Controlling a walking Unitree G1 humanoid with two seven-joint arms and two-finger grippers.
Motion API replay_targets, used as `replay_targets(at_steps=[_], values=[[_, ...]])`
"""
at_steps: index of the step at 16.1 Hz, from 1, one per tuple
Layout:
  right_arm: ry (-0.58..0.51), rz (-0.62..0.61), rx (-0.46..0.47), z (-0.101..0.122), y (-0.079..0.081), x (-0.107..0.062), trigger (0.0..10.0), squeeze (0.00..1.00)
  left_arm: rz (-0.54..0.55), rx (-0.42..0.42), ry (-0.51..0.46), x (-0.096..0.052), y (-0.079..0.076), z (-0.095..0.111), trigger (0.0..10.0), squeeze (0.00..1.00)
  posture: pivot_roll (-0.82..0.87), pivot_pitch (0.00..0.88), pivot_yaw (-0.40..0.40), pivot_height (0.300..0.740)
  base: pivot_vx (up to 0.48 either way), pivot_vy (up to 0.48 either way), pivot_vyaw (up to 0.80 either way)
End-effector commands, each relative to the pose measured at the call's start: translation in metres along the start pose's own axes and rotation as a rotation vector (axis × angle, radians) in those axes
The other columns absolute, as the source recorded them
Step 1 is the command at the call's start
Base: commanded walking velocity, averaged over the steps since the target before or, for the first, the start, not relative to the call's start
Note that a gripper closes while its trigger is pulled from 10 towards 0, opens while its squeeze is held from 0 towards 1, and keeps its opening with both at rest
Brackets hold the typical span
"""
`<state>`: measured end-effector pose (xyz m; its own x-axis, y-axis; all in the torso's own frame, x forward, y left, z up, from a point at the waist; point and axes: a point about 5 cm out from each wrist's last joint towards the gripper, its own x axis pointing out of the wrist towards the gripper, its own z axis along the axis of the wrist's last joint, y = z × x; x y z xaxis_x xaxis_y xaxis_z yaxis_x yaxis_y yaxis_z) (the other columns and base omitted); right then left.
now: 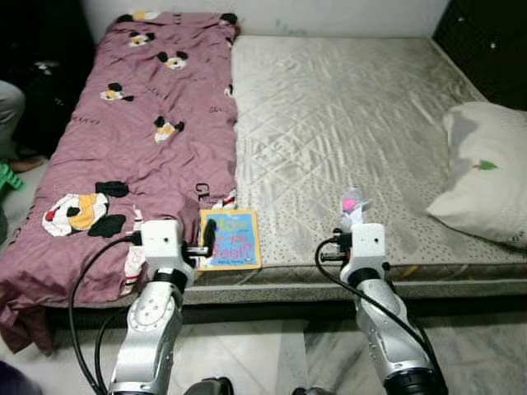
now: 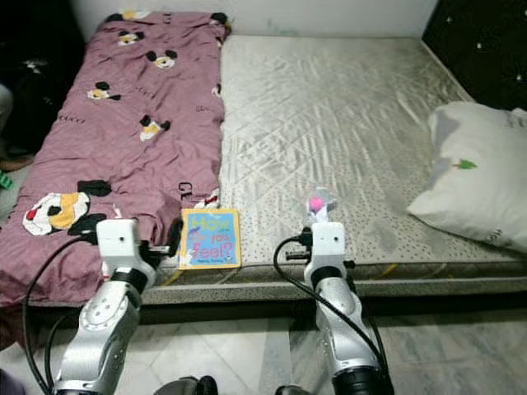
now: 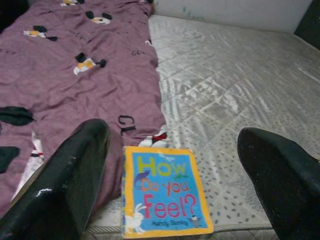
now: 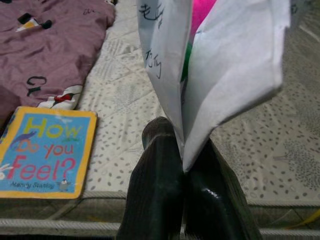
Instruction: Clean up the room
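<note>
— Blanket, mauve with cartoon mice, covers the bed's left side. What's beside it?

— A picture book (title "How Do You Feel?") lies flat at the mattress edge, touching the blanket's hem. The left gripper hovers just before it, fingers spread wide, holding nothing.

— And further right?

— The right gripper has its fingers pressed together on a folded white paper with pink inside, held upright above the mattress edge. A white pillow rests at the far right.
</note>
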<state>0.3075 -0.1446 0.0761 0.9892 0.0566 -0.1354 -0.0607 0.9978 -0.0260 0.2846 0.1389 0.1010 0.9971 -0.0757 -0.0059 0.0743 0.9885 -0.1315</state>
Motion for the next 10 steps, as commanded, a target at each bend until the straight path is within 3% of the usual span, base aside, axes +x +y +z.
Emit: replay_targets(at_steps=[1, 10], values=[[0.007, -0.012, -0.001, -0.0021, -0.0041, -0.0006, 10.0, 0.0, -0.014, -0.007, -0.001, -0.0019, -0.0029, -0.0011, 10.0, 0.0, -0.02, 0.161, 0.003, 0.74, 0.255, 0.0, 0.0], [0.0, -0.006, -0.002, -0.0012, -0.0025, 0.0003, 10.0, 0.0, -0.024, -0.007, 0.002, -0.0029, -0.0026, -0.002, 10.0, 0.0, -0.02, 0.153, 0.002, 0.74, 0.331, 0.0, 0.0]])
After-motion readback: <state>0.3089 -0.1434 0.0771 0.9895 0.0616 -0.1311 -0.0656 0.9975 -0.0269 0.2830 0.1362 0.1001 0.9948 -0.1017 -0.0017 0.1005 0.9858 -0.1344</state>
